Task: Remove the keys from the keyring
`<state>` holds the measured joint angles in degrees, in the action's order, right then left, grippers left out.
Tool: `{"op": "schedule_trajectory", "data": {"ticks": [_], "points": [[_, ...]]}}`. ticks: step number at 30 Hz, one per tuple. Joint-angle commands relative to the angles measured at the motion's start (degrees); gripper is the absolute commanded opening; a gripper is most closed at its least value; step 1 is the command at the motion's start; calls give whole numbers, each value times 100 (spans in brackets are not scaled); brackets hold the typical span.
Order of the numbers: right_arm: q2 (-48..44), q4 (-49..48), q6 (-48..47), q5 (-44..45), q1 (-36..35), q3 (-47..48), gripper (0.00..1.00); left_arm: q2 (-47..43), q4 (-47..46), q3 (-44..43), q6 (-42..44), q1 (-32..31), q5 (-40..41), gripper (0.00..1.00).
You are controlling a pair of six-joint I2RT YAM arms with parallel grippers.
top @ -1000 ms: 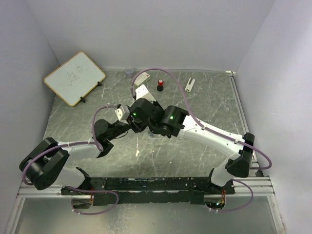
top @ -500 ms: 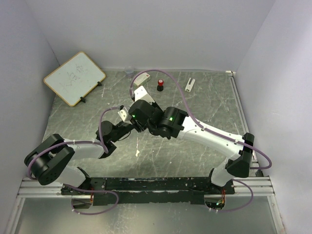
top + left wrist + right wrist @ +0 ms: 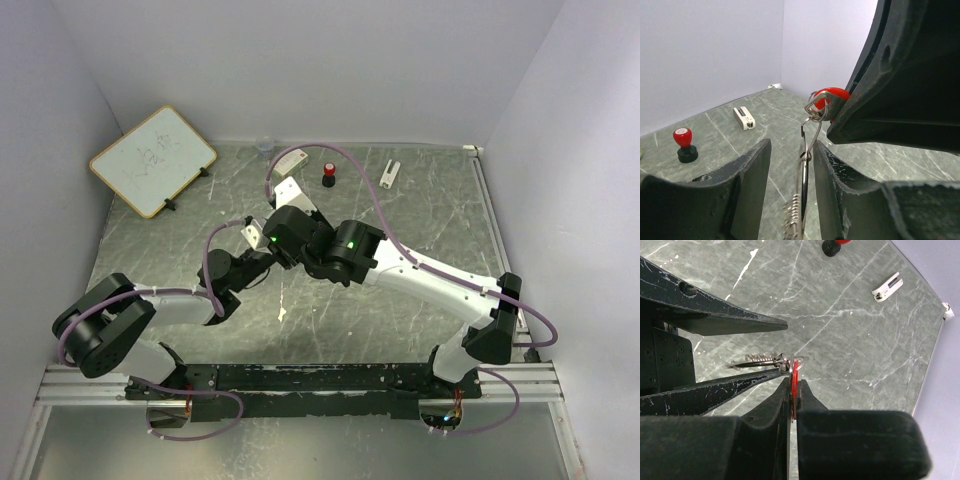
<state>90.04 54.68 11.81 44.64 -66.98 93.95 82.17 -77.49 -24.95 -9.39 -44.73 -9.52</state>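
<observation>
Keyring [image 3: 816,107] is hidden from above, where my two arms meet over the tabletop [image 3: 420,210]. The left arm has swung slightly rightward since a second ago.

On the left wrist camera, the left tool [image 3: 791,150] stands spread around the dangling clip [image 3: 799,200], gripping nothing, and the keyring hangs in the air just above.

On the right wrist camera, the right tool [image 3: 794,386] is pressed together on the red key [image 3: 795,371]. If I pull now, I expect the unanchored bunch simply follows.
</observation>
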Motion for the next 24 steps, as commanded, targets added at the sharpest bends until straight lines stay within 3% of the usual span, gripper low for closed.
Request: {"op": "schedule_trajectory", "data": {"ticks": [1,16,24], "points": [[-142,-79,28,174,-43,-34,0,83,-411,-167,78,-62,75,50],[-153,-92,51,188,-59,-45,0,136,-486,-176,112,-87,53,48],[-187,-121,52,239,-54,-74,0,145,-466,-151,121,-97,-2,35]]}}
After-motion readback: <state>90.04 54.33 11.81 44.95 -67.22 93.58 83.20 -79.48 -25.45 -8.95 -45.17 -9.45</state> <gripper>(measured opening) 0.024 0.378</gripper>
